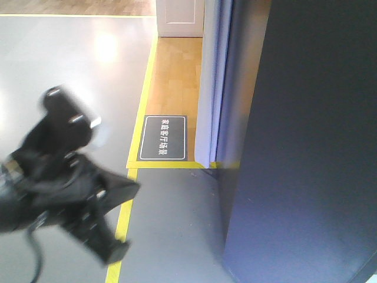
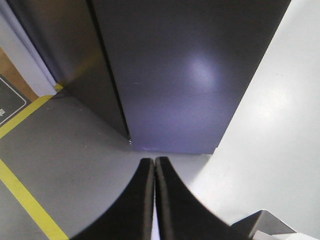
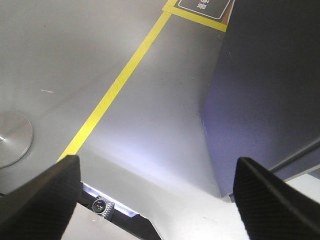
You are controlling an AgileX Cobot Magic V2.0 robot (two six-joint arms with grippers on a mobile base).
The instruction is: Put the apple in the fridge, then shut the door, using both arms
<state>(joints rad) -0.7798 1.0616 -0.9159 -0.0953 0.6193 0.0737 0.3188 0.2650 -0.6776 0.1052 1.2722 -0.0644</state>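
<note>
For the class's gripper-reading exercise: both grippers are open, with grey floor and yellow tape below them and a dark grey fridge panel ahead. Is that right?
Not quite. The left gripper is shut, as the left wrist view shows its fingers pressed together. The right gripper is open, and the grey floor, yellow tape and dark grey fridge panel are as stated.

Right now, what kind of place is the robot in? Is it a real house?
Probably not a real home: it looks like an indoor test space set up like one. Yellow tape lines mark zones on the smooth grey floor, a dark floor sign labels a wood-floored area, and a tall dark fridge stands there.
</note>
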